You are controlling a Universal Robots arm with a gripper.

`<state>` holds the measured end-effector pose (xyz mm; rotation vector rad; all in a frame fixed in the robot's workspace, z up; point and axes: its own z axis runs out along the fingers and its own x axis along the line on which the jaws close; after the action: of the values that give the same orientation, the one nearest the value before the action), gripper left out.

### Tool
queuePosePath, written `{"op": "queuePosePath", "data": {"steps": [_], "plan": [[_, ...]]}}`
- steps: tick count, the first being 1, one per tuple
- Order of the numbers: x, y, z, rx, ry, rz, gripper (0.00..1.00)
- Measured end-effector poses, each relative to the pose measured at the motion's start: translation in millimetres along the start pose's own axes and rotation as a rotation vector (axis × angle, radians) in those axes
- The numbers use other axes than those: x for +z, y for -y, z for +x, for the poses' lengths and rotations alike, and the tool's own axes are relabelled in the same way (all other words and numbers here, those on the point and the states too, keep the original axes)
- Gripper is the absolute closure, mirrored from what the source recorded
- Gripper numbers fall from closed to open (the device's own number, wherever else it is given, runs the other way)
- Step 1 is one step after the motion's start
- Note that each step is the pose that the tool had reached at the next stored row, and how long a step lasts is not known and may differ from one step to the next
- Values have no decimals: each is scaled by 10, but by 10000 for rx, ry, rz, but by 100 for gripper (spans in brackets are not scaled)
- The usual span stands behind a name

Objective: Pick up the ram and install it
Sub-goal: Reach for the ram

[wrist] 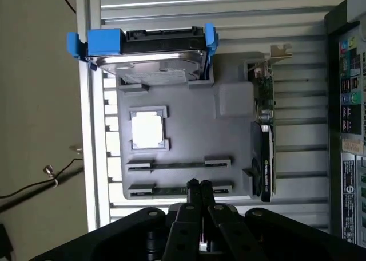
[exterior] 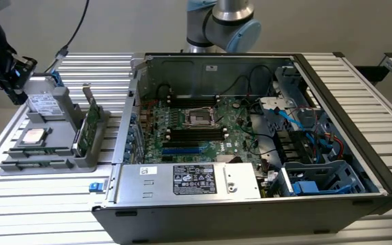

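Observation:
The ram (wrist: 171, 190) is a thin green stick standing on edge in a slot of the grey tray (wrist: 189, 129). A second stick like it (wrist: 177, 165) sits in the slot beside it. In the exterior view they lie at the tray's near end (exterior: 38, 164). My gripper (wrist: 194, 185) hangs above the tray with its black fingers pressed together and nothing between them, the tips lined up over the nearer stick. In the exterior view the gripper (exterior: 12, 92) hovers high over the tray's near part.
The tray also carries a hard drive in a blue bracket (wrist: 150, 49), a square silver processor (wrist: 147, 129) and a green expansion card (wrist: 265, 135). The open computer case (exterior: 250, 138) stands to the exterior view's right, with black memory slots (exterior: 196, 133) on its motherboard.

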<state>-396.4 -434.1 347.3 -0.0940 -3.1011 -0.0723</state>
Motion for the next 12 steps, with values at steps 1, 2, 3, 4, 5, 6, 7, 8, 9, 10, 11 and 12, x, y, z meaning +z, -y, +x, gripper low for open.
{"op": "queuePosePath", "data": {"steps": [1,2,3,4,5,6,7,8,9,10,11,12], "plan": [[8,25,-2,-17,-1,1,90],[18,48,-3,-40,-2,2,90],[30,68,-5,-66,-4,2,90],[44,85,-7,-98,-9,4,90],[61,98,-8,-136,-16,5,90],[76,109,-10,-173,-27,7,90],[94,121,-11,-213,-42,10,90],[110,133,-12,-249,-56,13,90],[127,145,-14,-287,-71,14,90],[145,156,-16,-327,-89,17,90],[162,165,-18,-361,-104,20,90],[180,172,-19,-399,-116,21,90]]}}
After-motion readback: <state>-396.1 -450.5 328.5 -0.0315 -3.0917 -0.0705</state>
